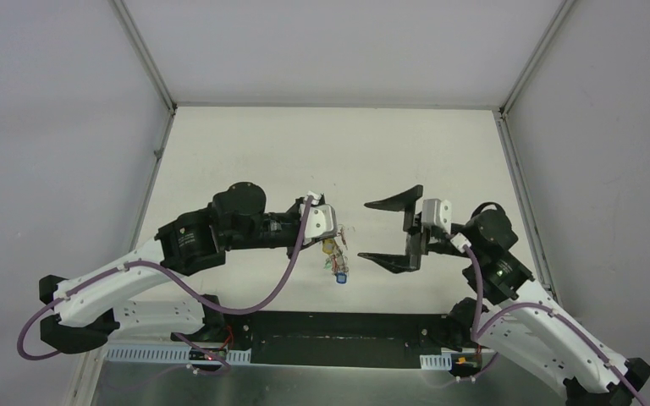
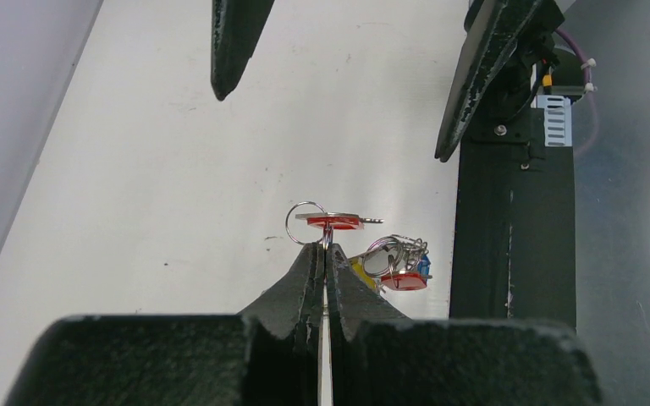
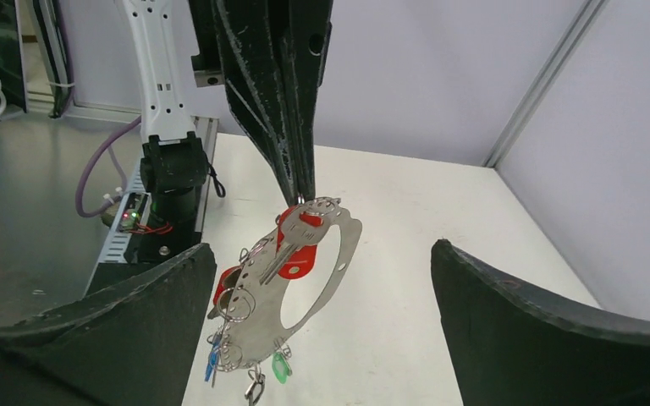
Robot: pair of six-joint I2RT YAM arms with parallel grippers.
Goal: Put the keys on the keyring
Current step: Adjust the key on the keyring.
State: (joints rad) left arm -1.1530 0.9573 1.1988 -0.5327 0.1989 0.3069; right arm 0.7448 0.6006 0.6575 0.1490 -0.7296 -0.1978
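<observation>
The left gripper [image 2: 323, 252] is shut tight. Its two black fingers pinch the top edge of the keyring [image 3: 349, 250], and the keyring hangs down from them in the air above the white table [image 1: 245, 152]. In the left wrist view you see the ring edge-on, as a thin pale line between the fingers.

The keyring is a thin grey metal loop. Its long way runs from top to bottom, and it slants: the top is at the fingertips and the bottom end swings toward the near side. In the top view it hangs a bit left of the middle of the table, just right of the left gripper [image 1: 326, 245].

A silver key with a red tag behind it lies against the top part of the ring. Its silver head is up near the fingertips and its silver blade points down and to the side. I cannot tell if it is threaded onto the ring. Lower down there is a bunch of small wire rings [image 3: 237, 300]. At the bottom end hang a green key [image 3: 281, 365] and a blue key [image 3: 212, 364].

The right gripper [image 1: 381, 230] is wide open and holds nothing. It points left at the keyring. One finger is on the far side and one on the near side, and neither touches the ring. It sits just to the right of the keys.

A black plate [image 1: 347, 338] lies at the near edge of the table, between the two arm bases.
</observation>
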